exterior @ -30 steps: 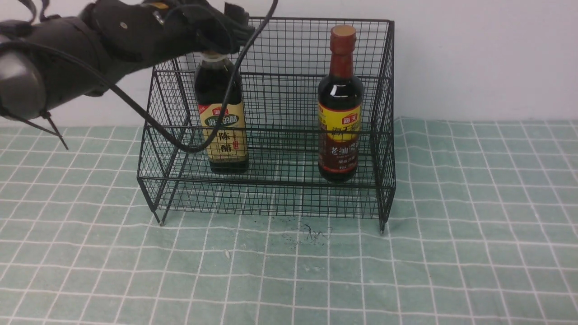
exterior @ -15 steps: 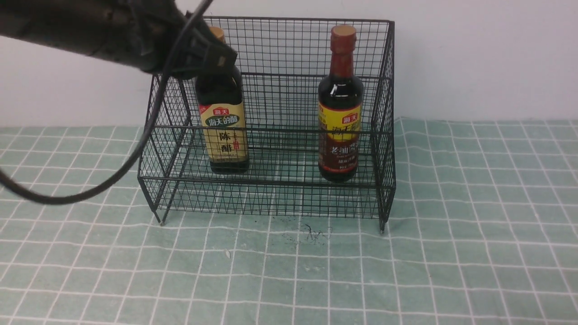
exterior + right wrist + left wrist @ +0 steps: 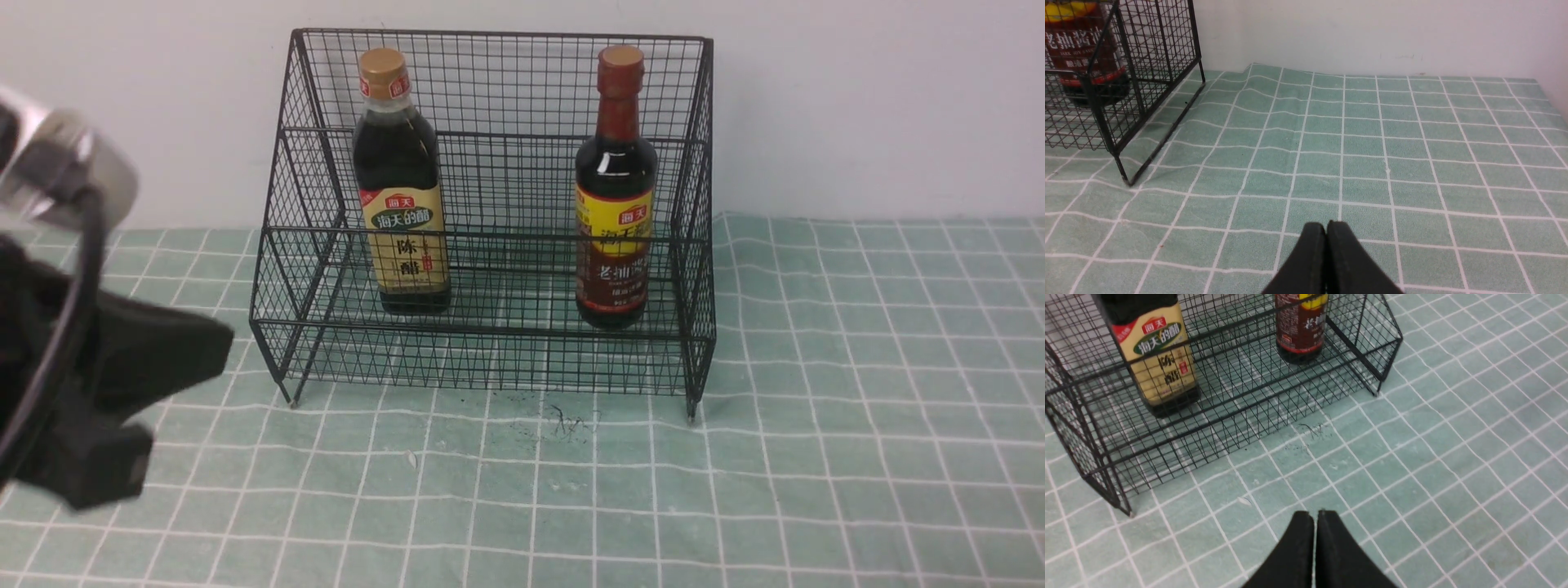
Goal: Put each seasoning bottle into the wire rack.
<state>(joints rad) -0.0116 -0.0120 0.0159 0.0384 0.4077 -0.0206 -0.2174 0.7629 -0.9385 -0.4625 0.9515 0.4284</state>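
The black wire rack (image 3: 490,359) stands at the back of the table. Inside it, the squarish gold-capped bottle (image 3: 400,180) stands upright on the left and the round bottle with the reddish-brown neck (image 3: 615,188) stands upright on the right. Both also show in the left wrist view, the squarish one (image 3: 1155,355) and the round one (image 3: 1300,326). My left gripper (image 3: 1314,514) is shut and empty, high over the cloth in front of the rack's left end; the left arm (image 3: 98,384) shows blurred at the left edge. My right gripper (image 3: 1326,225) is shut and empty, right of the rack (image 3: 1126,102).
A green checked cloth (image 3: 735,490) covers the table and is rumpled near the rack's right side. A white wall (image 3: 857,106) stands right behind the rack. Small dark marks (image 3: 563,420) lie on the cloth in front of the rack.
My left gripper has let go of the squarish bottle's cap, leaving it standing in the rack, and the left arm has pulled back and to the left. The bottles have not moved.
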